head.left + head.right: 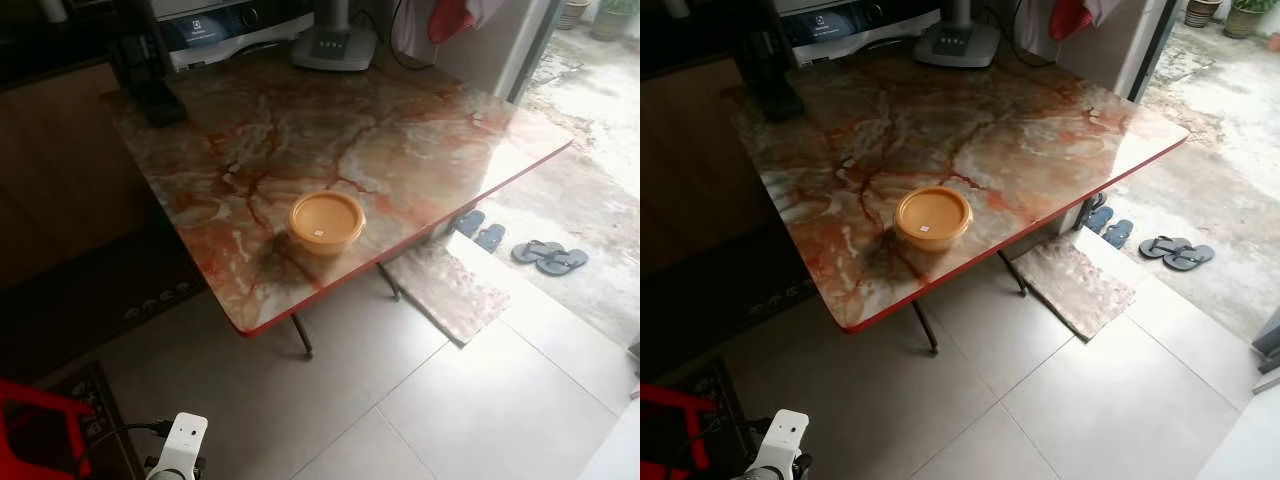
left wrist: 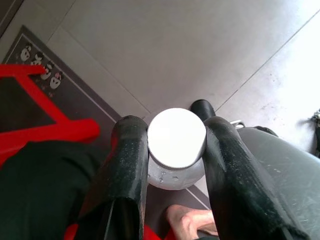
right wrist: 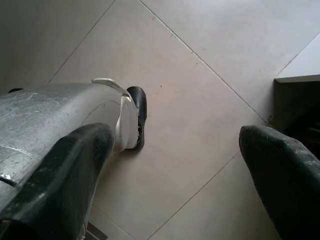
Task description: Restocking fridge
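marble surface point(image 1: 400, 150) with a red edge stands ahead of me on thin dark legs. on it, near the front edge, sits a round tub point(image 1: 326, 223) with an orange lid, alone on that part of the top. at the far end i see a white appliance point(image 1: 235, 28) and a grey fan base point(image 1: 335, 45).

my left claw point(image 2: 176, 145) hangs low over the floor point(image 2: 165, 55), its two black fingers point(image 2: 129, 165) pressed to either side of a jar point(image 2: 176, 147) with a white cap; i have it gripped. beside it lies a dark mat point(image 2: 75, 100) with small printed figures, a red frame point(image 2: 50, 127) across it.

my right claw point(image 3: 175, 175) hangs idle over pale tiles, fingers spread wide with nothing between them.

beyond the surface a patterned mat point(image 1: 445, 290) lies on the floor, and two pairs of sandals point(image 1: 550, 256) rest by the open doorway, one blue, one grey.
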You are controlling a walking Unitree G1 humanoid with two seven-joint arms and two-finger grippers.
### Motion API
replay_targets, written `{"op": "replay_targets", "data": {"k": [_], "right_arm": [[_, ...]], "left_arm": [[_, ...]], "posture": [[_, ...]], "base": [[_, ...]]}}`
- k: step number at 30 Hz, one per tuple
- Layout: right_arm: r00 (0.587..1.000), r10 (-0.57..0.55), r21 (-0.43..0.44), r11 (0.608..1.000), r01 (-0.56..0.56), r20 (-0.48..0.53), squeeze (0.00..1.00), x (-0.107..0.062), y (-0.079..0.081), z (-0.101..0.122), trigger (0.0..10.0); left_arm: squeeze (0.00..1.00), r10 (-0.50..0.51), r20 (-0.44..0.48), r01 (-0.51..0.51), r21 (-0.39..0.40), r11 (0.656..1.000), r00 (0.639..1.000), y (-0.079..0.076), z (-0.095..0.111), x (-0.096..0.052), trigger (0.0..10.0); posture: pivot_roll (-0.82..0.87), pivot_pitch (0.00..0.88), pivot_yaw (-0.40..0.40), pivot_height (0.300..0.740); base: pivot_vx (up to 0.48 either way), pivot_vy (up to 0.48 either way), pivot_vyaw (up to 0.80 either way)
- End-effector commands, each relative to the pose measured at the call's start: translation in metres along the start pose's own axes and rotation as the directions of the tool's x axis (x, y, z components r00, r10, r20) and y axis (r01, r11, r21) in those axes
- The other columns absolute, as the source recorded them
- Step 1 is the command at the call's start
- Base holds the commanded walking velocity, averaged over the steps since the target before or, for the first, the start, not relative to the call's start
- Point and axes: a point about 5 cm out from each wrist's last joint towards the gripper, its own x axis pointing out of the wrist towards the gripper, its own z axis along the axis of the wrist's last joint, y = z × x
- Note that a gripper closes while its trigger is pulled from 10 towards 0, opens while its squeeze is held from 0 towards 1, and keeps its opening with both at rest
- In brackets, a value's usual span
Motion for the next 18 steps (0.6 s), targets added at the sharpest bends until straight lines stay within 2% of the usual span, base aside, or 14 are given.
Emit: {"op": "replay_targets", "data": {"k": [1, 10, 16, 18], "right_arm": [[1.0, -0.004, 0.003, 1.0, 0.004, -0.027, 0.0, -0.0016, -0.0017, -0.0072, 10.0], [1.0, -0.002, -0.003, 1.0, 0.002, -0.031, 0.0, -0.0015, -0.0012, -0.0074, 10.0], [0.999, -0.003, -0.003, 1.0, 0.002, -0.032, 0.0, -0.0015, -0.0011, -0.0076, 10.0], [0.999, -0.001, -0.005, 1.0, 0.001, -0.032, 0.0, -0.0015, -0.001, -0.0075, 10.0]], "left_arm": [[0.0, -0.004, -0.038, 0.004, 0.018, 1.0, 0.999, -0.0009, -0.0092, -0.0013, 10.0], [0.0, -0.015, -0.055, 0.018, 0.05, 0.999, 0.998, -0.0012, -0.0117, -0.0016, 10.0], [0.0, -0.013, -0.054, 0.015, 0.039, 0.999, 0.998, -0.001, -0.0122, -0.0017, 10.0], [0.0, -0.01, -0.055, 0.012, 0.039, 0.999, 0.998, -0.0006, -0.0123, -0.0017, 10.0]], "posture": [[0.03, 0.081, -0.001, 0.74], [0.03, 0.074, 0.002, 0.74], [0.03, 0.072, 0.004, 0.74], [0.03, 0.075, 0.003, 0.74]], "base": [[0.0, -0.292, 0.0], [0.0, -0.273, 0.0], [0.0, -0.256, 0.0], [0.0, 0.0, 0.0]]}}
